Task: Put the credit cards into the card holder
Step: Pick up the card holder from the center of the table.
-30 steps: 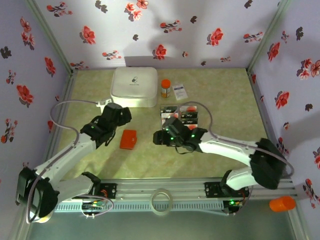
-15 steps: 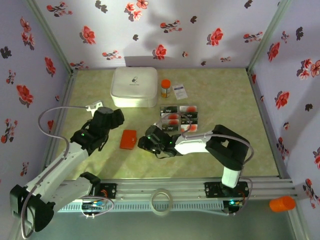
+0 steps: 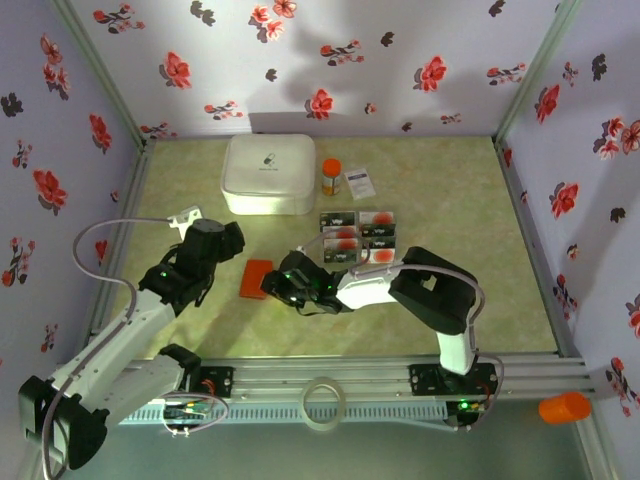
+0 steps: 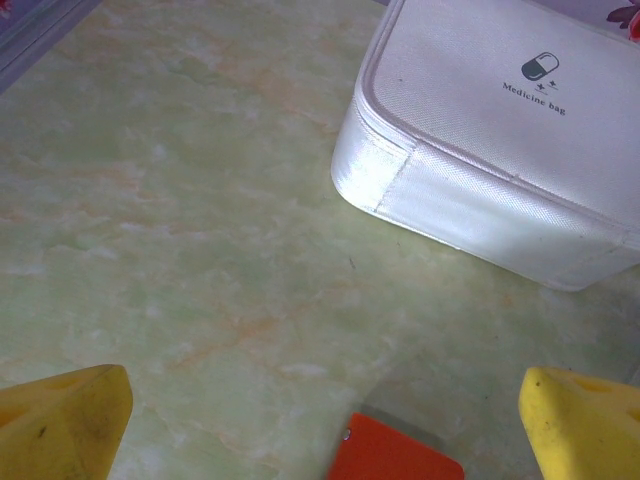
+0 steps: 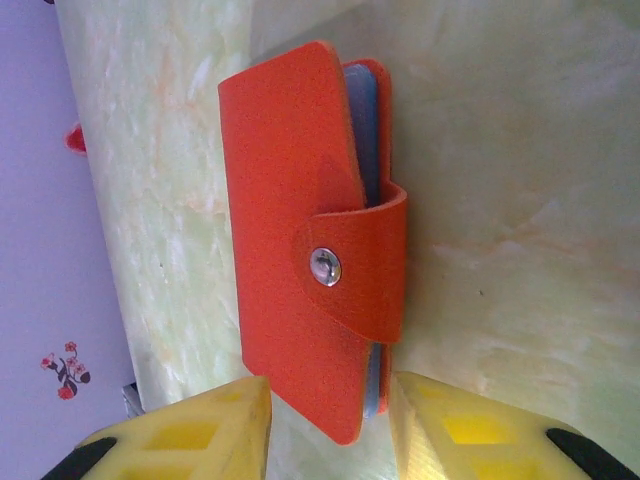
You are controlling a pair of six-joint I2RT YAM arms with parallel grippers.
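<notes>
The card holder (image 3: pixel 255 278), orange-red and snapped shut, lies flat on the table left of centre. In the right wrist view the card holder (image 5: pixel 300 230) shows light blue leaves along one edge, and its near end sits between my yellow fingers. My right gripper (image 3: pixel 276 286) (image 5: pixel 328 400) is part open and still closing around that end. Several credit cards (image 3: pixel 360 232), dark ones and white ones with red blotches, lie in a block behind the right arm. My left gripper (image 3: pixel 222 243) (image 4: pixel 320 430) hangs open left of the card holder (image 4: pixel 395 462), touching nothing.
A white medicine bag (image 3: pixel 268 173) (image 4: pixel 500 150) stands at the back left. Beside it are an orange pill bottle (image 3: pixel 331 176) and a small white leaflet (image 3: pixel 359 183). A tape ring (image 3: pixel 324 402) rests on the front rail.
My right gripper has travelled left from beside the cards to the card holder and is closing on its end. The left arm has drawn back slightly to the left, still open.
</notes>
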